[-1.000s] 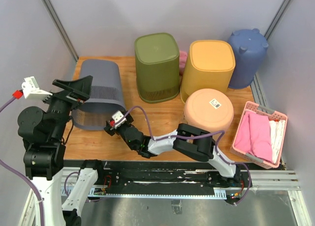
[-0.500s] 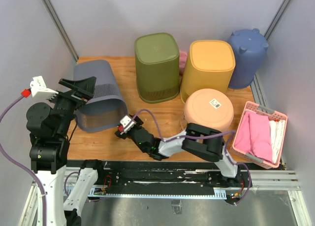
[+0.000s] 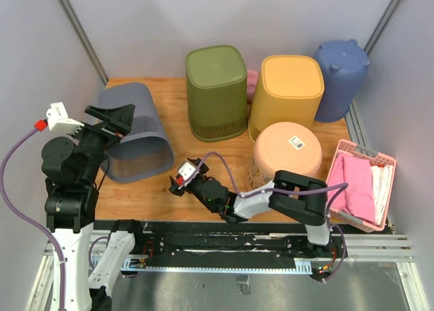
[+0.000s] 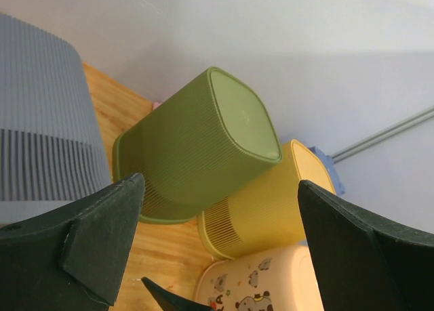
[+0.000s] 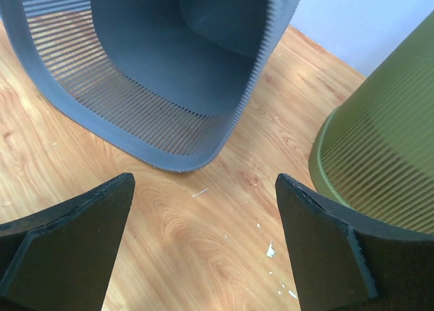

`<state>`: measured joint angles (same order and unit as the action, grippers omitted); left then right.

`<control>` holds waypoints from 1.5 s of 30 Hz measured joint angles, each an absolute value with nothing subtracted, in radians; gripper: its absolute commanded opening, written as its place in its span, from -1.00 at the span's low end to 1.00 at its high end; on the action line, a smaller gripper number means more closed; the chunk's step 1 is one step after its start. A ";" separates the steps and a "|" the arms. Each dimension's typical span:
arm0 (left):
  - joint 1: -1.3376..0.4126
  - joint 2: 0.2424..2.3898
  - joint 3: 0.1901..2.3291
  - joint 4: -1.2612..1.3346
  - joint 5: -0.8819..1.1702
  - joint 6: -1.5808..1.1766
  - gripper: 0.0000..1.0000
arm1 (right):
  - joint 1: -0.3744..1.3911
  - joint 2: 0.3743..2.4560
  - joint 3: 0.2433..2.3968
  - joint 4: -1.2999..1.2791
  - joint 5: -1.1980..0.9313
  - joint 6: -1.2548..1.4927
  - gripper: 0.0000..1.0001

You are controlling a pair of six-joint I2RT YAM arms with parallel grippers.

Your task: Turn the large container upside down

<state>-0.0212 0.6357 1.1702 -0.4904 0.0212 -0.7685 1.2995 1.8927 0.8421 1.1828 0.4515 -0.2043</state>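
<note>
Pale wood tabletop (image 5: 203, 257), boxed in by plain grey walls, carries everything. Nearest, the right gripper (image 5: 203, 182) hangs low over the boards with its two dark fingers spread wide and nothing between them, facing straight into the open mouth of the large grey ribbed plastic container (image 3: 146, 114).

That container lies on its side at the left of the table. Its mouth points toward the near edge and its closed base toward the far left corner, so its long axis runs near to far, flat along the wood. Its lower rim (image 5: 169, 163) rests on the boards.

It looks thin-walled and moulded, so probably light, fairly stiff in the body and springy at the slotted lip, with a smooth skin that could slip. The body looks too broad for either claw to span. The likeliest hold is the rim, one finger inside and one outside.

Beside its left flank the left gripper (image 3: 114, 120) is raised, its jaws also wide apart and holding nothing.

Farther back stand an olive-green ribbed bin (image 3: 215, 91) and a yellow ribbed bin (image 3: 288, 94), both base-up, with a peach round tub (image 3: 288, 152) in front of the yellow one and a blue tub (image 3: 341, 74) in the far right corner.
</note>
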 measured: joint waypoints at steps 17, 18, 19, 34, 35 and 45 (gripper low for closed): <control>-0.021 0.632 1.170 -0.497 0.017 -0.763 0.98 | 1.193 2.229 1.310 1.118 0.497 -0.262 -0.25; -0.021 0.632 1.170 -0.497 0.016 -0.764 0.98 | 1.188 2.231 1.313 1.116 0.493 -0.259 -0.51; -0.021 0.632 1.170 -0.497 0.016 -0.763 0.98 | 1.183 2.232 1.313 1.115 0.484 -0.258 -0.75; -0.021 0.653 1.159 -0.490 0.028 -0.754 0.98 | 0.989 1.705 0.783 1.042 -0.145 -0.141 -0.90; -0.021 0.667 1.159 -0.489 0.035 -0.748 0.98 | 0.958 1.693 0.782 1.023 -0.171 -0.140 -0.79; -0.021 0.891 1.236 -0.588 0.077 -0.684 0.98 | 0.856 1.584 0.823 0.611 -0.236 -0.115 0.10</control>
